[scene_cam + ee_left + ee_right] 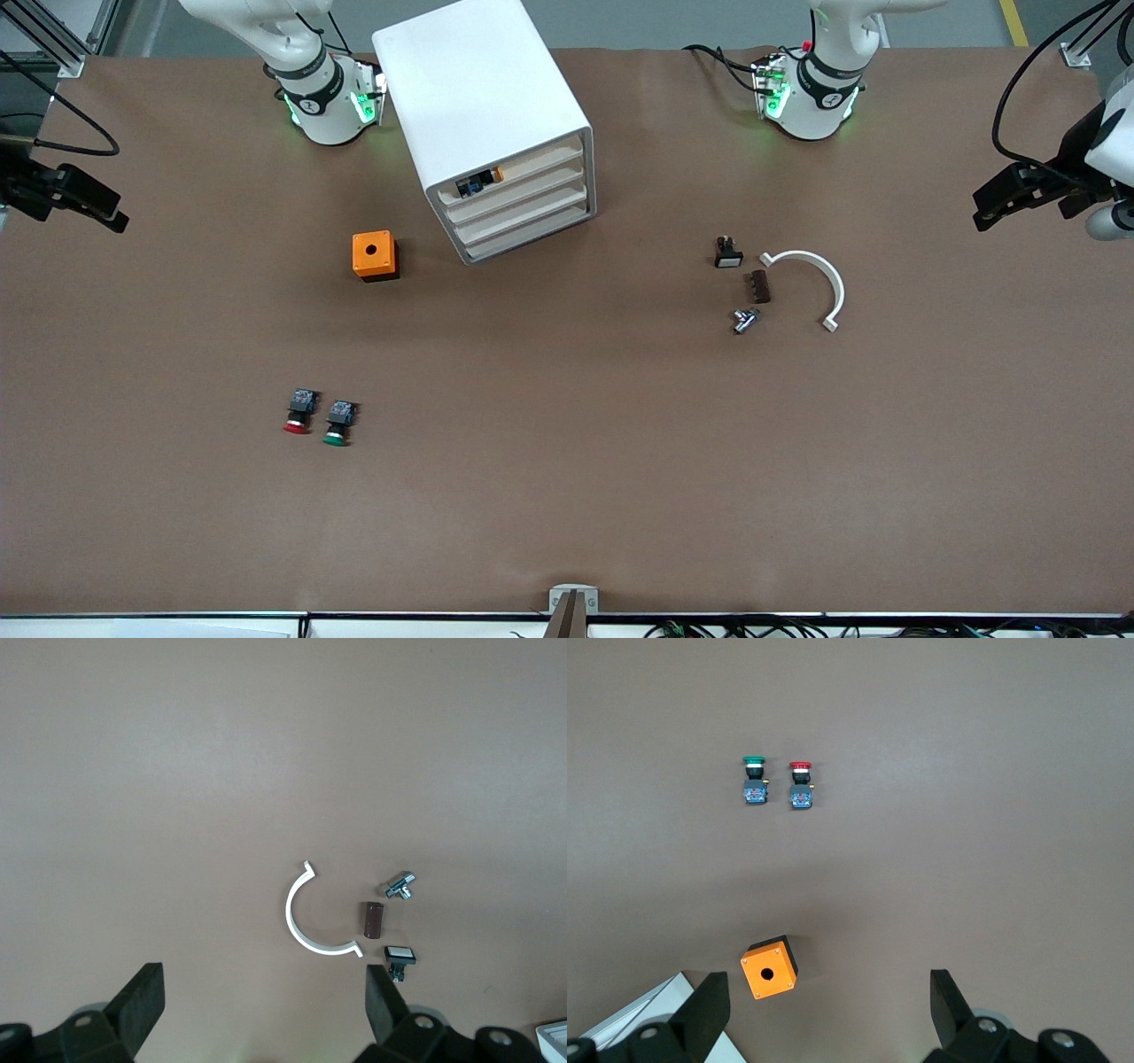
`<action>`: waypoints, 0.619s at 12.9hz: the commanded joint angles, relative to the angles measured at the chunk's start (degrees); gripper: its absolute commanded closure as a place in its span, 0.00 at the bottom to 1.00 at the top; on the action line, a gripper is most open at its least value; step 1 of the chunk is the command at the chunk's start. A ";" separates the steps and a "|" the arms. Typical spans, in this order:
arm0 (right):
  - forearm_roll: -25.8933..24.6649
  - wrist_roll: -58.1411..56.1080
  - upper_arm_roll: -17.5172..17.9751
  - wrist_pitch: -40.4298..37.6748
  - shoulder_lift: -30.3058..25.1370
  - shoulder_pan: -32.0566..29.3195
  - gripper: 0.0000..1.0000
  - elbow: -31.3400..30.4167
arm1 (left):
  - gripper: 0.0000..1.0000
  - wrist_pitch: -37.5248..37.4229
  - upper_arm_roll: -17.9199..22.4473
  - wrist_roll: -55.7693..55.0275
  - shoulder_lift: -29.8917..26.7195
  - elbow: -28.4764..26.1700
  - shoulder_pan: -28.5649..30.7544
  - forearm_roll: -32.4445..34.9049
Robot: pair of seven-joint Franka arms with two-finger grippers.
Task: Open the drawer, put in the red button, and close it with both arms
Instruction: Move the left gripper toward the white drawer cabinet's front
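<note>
The white cabinet [483, 97] stands near the robots' bases, with four white drawers on its front. The second-highest drawer [524, 190] is pushed in. The red button [299, 413] lies on the table nearer the front camera, at the right arm's end, cap toward the camera and beside the green one [338, 423]. The right wrist view shows both the red button [800, 784] and the green one [753, 780]. My right gripper [108, 216] is open and empty, up over the right arm's end of the table. My left gripper [985, 209] is open and empty, over the left arm's end.
An orange box [374, 255] with a round hole sits beside the cabinet. A white half ring [811, 283], a brown block [759, 286], a metal fitting [744, 319] and a small black switch [727, 252] lie toward the left arm's end. A blue and orange part shows in the top drawer [478, 183].
</note>
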 commanded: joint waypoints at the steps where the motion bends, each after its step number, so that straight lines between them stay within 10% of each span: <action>1: 0.39 0.43 0.63 -0.48 -0.49 -1.01 0.00 -0.51 | 0.00 -1.28 -0.37 1.01 0.65 1.48 0.15 1.33; 8: 0.39 -0.54 0.63 -0.05 -0.49 -0.92 0.00 -0.34 | 0.00 -1.11 -0.55 -0.65 6.34 1.57 -0.55 1.16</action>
